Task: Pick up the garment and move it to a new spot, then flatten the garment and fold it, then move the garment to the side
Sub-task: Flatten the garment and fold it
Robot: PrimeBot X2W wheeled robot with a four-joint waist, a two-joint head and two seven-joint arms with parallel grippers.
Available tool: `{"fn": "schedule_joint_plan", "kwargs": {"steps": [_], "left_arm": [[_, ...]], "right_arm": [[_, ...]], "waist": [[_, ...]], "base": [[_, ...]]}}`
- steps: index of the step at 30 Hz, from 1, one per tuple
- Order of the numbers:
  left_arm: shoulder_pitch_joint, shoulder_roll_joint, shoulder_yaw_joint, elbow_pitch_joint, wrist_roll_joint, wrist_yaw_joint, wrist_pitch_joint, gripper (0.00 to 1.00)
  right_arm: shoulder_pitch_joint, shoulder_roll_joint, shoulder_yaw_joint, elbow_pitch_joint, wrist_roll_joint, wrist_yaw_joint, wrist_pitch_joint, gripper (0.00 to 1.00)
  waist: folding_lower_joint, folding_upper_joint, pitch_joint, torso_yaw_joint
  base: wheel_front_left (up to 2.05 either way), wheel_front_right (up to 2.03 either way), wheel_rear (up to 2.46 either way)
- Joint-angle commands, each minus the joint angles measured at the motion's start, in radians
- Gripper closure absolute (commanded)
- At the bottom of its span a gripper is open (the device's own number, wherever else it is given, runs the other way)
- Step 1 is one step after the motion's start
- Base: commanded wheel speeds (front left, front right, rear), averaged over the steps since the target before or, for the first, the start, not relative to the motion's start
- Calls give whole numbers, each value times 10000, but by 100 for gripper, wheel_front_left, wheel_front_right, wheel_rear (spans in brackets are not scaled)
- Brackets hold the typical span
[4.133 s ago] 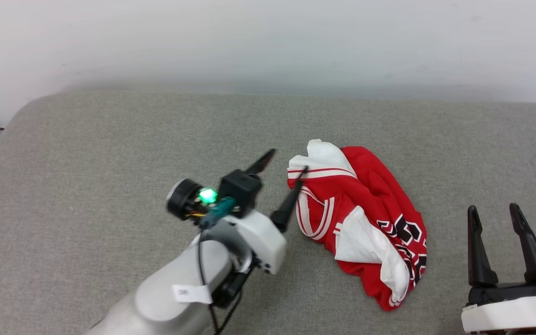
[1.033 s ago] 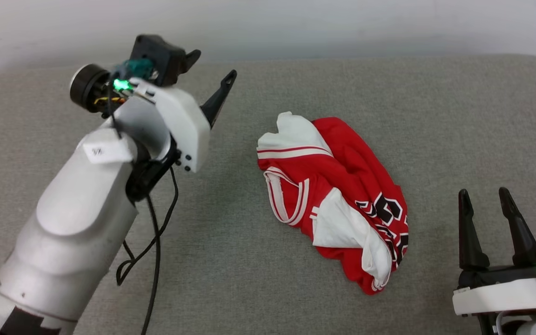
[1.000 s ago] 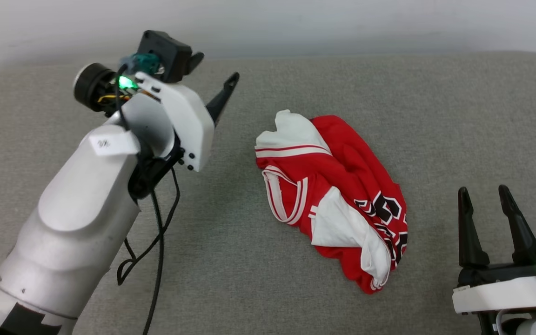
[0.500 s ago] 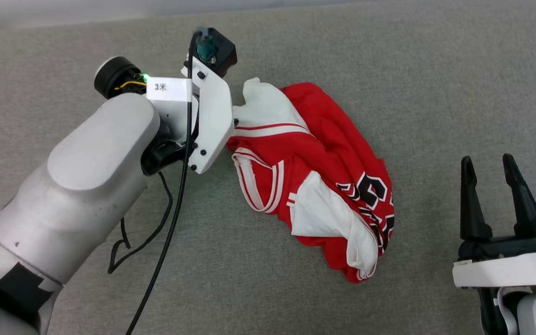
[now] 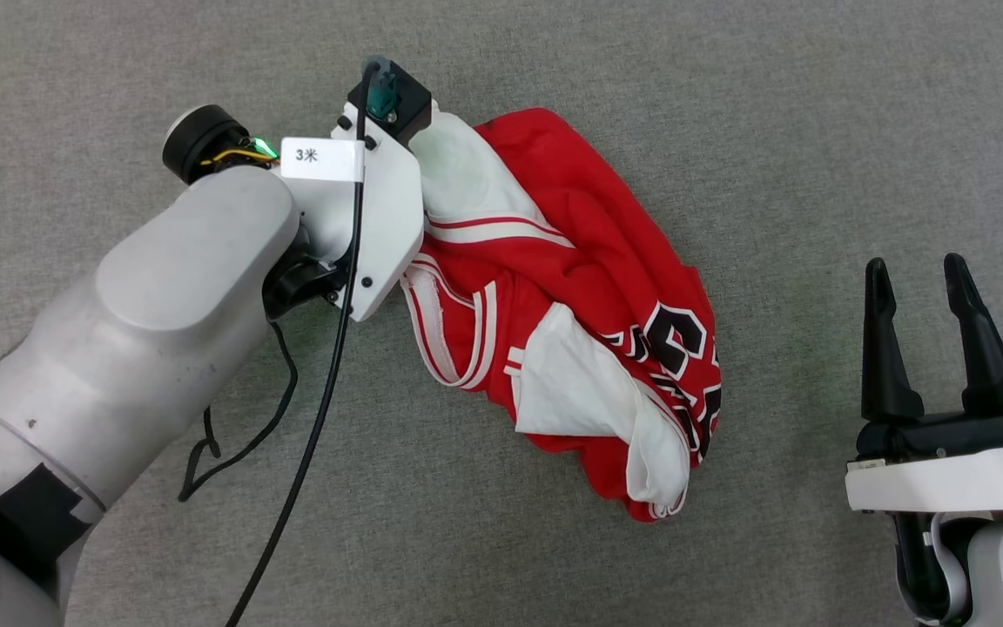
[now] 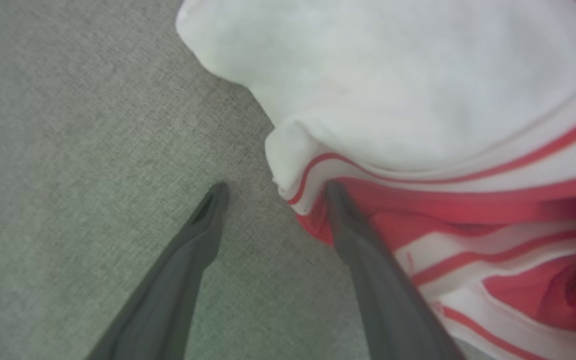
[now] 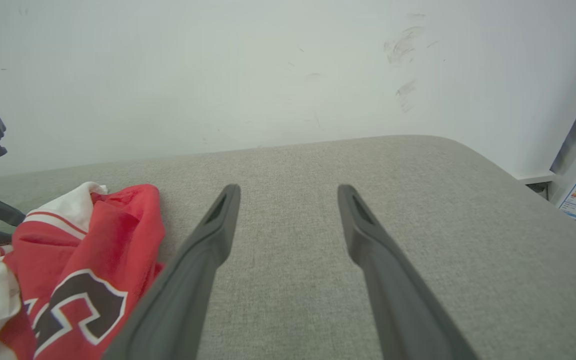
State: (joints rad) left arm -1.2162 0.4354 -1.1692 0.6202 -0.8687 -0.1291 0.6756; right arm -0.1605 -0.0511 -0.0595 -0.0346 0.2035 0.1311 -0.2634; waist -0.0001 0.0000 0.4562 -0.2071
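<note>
Left gripper (image 6: 274, 186) moved down to jersey (image 5: 571, 287) sleeve, 10 o'clock edge.
Both released, nothing grasped; right gripper (image 5: 915, 259) at 3 o'clock.

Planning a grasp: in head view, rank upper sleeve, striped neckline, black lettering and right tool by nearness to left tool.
1. Upper sleeve, at the left tool.
2. Striped neckline, just below.
3. Black lettering, farther right.
4. Right tool, far right.

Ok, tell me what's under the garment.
The garment lies crumpled on the grey cushion, which shows around it. Its folds cover anything directly beneath.
</note>
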Motion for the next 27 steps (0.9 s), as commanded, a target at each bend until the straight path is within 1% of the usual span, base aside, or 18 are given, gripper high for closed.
{"fn": "schedule_joint_plan", "kwargs": {"steps": [1, 2, 3, 4, 5, 7, 10, 14, 17, 22, 27], "left_arm": [[503, -26, -554, 124, -230, -13, 227, 0], [541, -11, -742, 62, -331, -18, 333, 0], [575, 33, -881, -8, -438, -20, 422, 4], [555, 80, -975, -89, -525, -30, 430, 70], [507, 123, -1043, -159, -592, -40, 342, 100], [419, 189, -1109, -204, -708, -15, 206, 100], [190, 135, -1084, -204, -901, -7, -337, 100], [-188, 1, -1030, -217, -1073, -8, -1466, 100], [-231, 29, -1004, -334, -1221, -8, -2354, 100], [162, 334, -934, -761, -1527, -8, -3534, 100], [814, 1097, -651, -1191, -1806, 70, -4456, 100]], "right_arm": [[-142, 17, -16, -11, 45, -7, -20, 0], [-147, 17, -21, -11, 48, -7, -20, 0], [-145, 15, -23, -6, 49, -7, -20, 0], [-141, 15, -20, 3, 43, -7, -20, 0], [-154, 17, -17, 12, 38, -7, -20, 0], [-195, 15, -21, 23, 25, -7, -20, 0], [-147, 15, -59, 41, -40, -7, -20, 0], [152, 17, -114, 121, -138, -7, -20, 0], [398, 15, -169, 184, -244, -7, -20, 0], [766, 15, -255, 232, -413, -7, -20, 0], [1055, 14, -216, 271, -446, -7, -20, 0]], "waist": [[1, 0, 44, -21], [1, 0, 53, -21], [1, 0, 58, -21], [1, 0, 62, -21], [1, 0, 65, -19], [1, 0, 48, -3], [1, 0, -83, 107], [1, 0, -524, 407], [1, 0, -987, 749], [1, 0, -1701, 1404], [1, 0, -2243, 1944]], "base": [[0, 0, 0], [0, 0, 0], [0, 0, 0], [0, 0, 0], [0, 0, 0], [0, 0, 0], [0, 0, 0], [0, 0, 0], [0, 0, 0], [0, 0, 0], [0, 0, 0]]}}
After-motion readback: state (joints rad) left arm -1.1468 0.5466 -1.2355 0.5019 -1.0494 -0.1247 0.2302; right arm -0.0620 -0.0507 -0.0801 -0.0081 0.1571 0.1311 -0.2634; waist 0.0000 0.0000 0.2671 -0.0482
